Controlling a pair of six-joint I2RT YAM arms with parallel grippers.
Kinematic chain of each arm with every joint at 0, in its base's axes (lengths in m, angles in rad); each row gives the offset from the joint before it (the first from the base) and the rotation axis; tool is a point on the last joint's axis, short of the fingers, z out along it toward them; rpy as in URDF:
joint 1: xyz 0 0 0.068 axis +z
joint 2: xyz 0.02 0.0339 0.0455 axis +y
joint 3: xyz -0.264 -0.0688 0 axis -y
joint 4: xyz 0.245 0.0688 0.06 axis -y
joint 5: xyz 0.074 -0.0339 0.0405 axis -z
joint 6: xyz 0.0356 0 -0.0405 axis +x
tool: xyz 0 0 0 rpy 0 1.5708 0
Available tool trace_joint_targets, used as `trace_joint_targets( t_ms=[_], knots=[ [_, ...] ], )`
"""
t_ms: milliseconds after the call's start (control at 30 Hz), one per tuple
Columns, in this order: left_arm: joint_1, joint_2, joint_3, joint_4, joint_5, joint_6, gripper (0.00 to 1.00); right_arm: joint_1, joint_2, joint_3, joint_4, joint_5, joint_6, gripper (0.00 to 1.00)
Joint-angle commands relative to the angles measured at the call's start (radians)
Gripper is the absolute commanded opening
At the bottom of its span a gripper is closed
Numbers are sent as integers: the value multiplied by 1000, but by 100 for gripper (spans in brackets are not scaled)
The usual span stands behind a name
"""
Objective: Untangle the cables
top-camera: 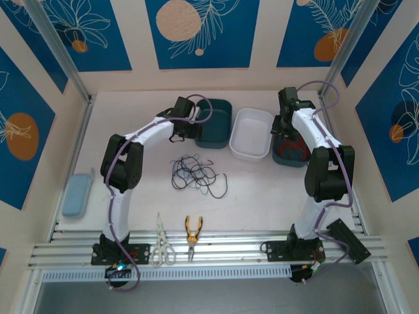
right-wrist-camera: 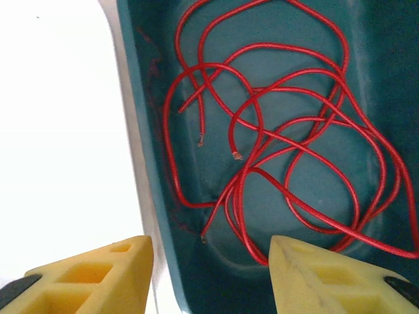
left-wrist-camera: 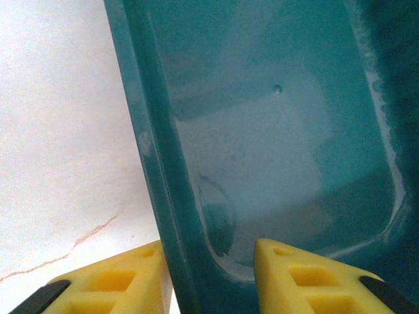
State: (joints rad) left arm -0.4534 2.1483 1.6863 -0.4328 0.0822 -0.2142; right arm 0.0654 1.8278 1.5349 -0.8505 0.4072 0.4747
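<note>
Teal bin wall (left-wrist-camera: 154, 176) stands between fingers of the left pincer (left-wrist-camera: 211, 268)

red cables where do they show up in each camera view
top external: red cables inside the right teal bin, right of the white bin.
right wrist: spread over that bin's floor, centre to right of frame.
left wrist: looks into the other teal bin.
shared landmark: the right teal bin's wall.
</note>
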Motion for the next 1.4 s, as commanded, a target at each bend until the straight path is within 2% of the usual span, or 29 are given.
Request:
trace_joint_targets(
  t_ms=[0,233,433,567,633,700,1100,1267,1367],
  knots=[
    [10,19,28,-44,33,35,37,-3,11,-3,27,-80,27,52],
    [12,9,26,-86,23,74,29,-21,43,7,70,-176,53,58],
    [16,-2,29,-126,-2,120,25,-27,79,31,77,-193,57,62],
    [20,-9,32,-140,-2,120,33,-21,105,45,82,-202,48,62],
    [19,-10,31,-133,16,100,43,-18,121,54,81,-206,50,62],
    [19,-10,29,-124,31,67,48,-11,132,60,81,-208,52,62],
    [19,-36,-42,9,143,-102,47,19,142,69,78,-211,47,62],
    [19,-55,-63,21,115,-120,47,24,138,79,62,-195,41,62],
    [20,-94,-90,39,100,-137,55,28,125,86,41,-169,38,63]
  ],
)
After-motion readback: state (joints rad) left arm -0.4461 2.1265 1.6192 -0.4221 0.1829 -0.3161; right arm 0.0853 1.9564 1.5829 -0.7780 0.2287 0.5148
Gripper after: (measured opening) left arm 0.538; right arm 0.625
